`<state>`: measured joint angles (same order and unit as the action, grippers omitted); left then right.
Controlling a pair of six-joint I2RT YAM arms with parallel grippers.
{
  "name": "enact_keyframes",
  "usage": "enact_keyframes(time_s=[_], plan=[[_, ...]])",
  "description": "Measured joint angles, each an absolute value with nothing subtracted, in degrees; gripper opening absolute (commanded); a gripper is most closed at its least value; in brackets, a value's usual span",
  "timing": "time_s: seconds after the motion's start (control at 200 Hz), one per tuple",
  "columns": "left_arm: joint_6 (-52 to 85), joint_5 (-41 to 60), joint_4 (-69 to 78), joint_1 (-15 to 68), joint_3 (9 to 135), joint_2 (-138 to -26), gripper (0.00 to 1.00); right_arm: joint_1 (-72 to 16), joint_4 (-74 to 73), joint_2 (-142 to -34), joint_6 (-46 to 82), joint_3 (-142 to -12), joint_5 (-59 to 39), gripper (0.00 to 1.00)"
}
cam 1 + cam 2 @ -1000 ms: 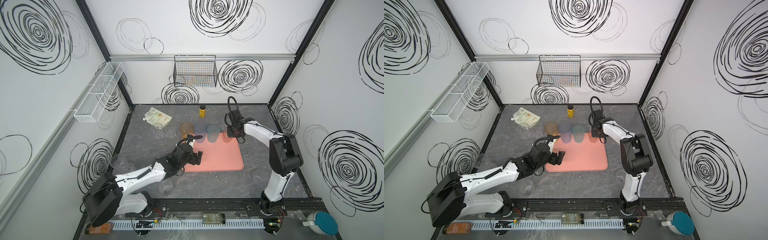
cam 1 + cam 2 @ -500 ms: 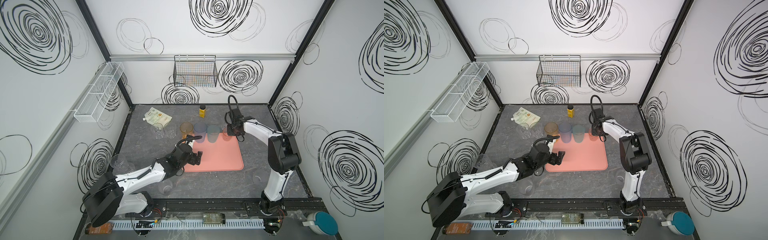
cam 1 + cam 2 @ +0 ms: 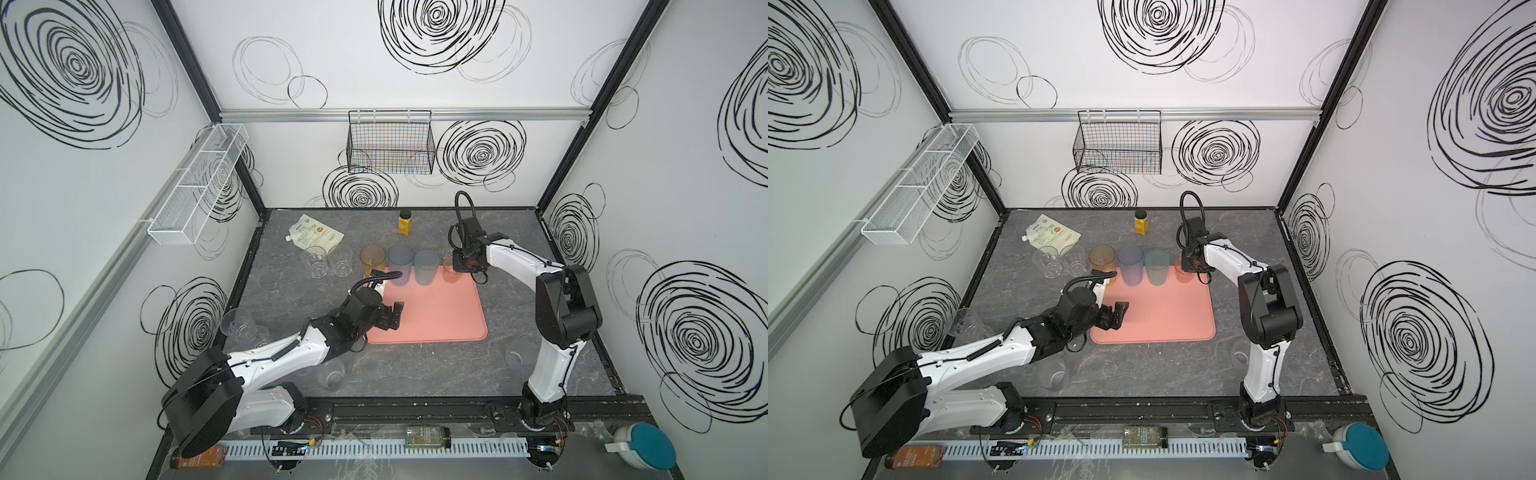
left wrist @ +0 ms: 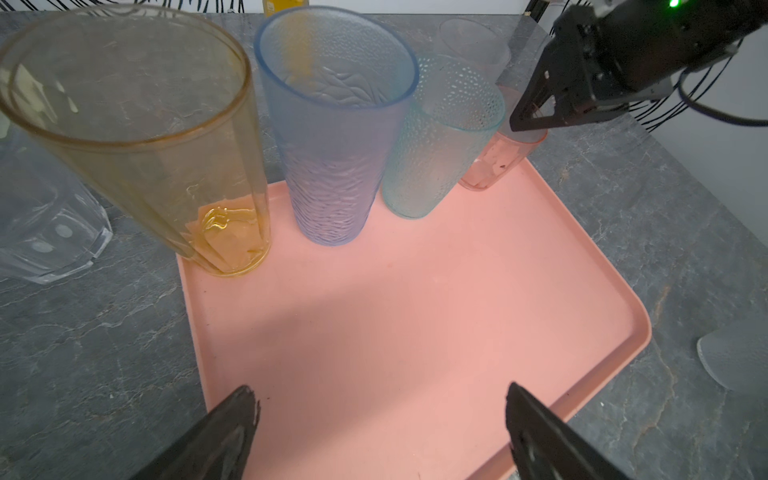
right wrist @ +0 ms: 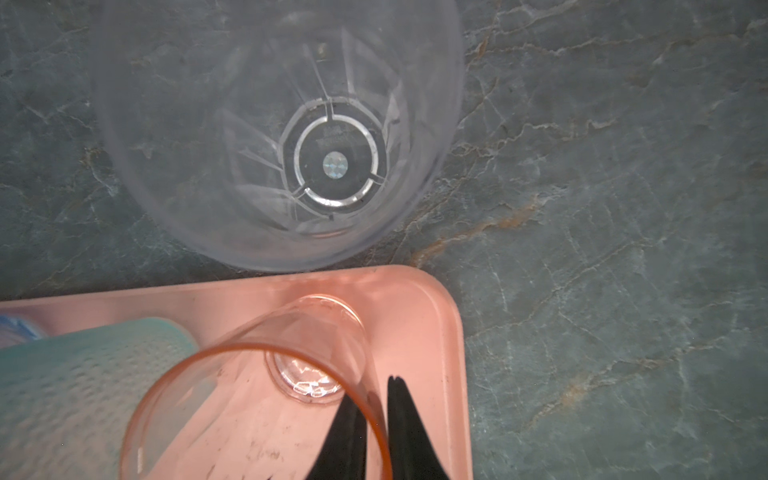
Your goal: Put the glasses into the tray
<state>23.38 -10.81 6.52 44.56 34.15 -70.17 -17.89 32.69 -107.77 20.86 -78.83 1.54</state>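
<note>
Pink glass [image 5: 232, 399], rim between right fingers [image 5: 409, 440]

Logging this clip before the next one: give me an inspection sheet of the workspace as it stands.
Surface: grey table, no spill seen.
Job's things: tray mid-table; orange glass, blue glass, teal glass, pink glass in a row along its far edge; clear glasses off it, scattered on the table.
Clutter: yellow bottle and pouch at the back.
Grippers: left gripper open, empty, over the tray; right gripper, jaws astride the pink glass's wall, grip unclear.
Cables: left cable arcs beside the orange glass; right cable loops above its wrist.
Surroundings: black basket on the back wall, white basket on the left wall.
</note>
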Motion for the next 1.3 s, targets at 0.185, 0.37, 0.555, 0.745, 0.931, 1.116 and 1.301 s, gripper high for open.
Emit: enact_keyframes(time_s=[0.185,0.37,0.555,0.745,0.931,1.116,1.301], plan=[[23.4,-10.8,6.5,44.6,34.0,-69.1,0.96,-17.9,33.0,-107.7,20.9,-79.1,0.3,0.43],[24.4,-14.2,7.3,44.6,32.2,-62.9,0.96,-17.9,34.4,-104.5,20.8,-79.8,-0.5,0.51],[25.3,-25.7,2.8,44.4,32.3,-54.9,0.96,-17.9,35.0,-96.7,21.0,-78.7,-3.7,0.56],[27.0,-31.8,-6.1,40.9,35.2,-49.1,0.96,-17.9,34.8,-91.3,21.8,-74.4,-5.1,0.57],[29.8,-29.4,-10.3,33.8,35.0,-40.4,0.96,-19.6,34.3,-89.2,22.3,-69.3,-5.2,0.57],[28.5,-27.1,-14.5,32.7,38.2,-48.0,0.96,-23.1,33.1,-86.6,22.0,-68.3,-5.1,0.58],[24.3,-20.3,-17.2,30.0,41.3,-54.5,0.97,-28.0,30.7,-84.6,22.0,-68.3,-4.9,0.60]])
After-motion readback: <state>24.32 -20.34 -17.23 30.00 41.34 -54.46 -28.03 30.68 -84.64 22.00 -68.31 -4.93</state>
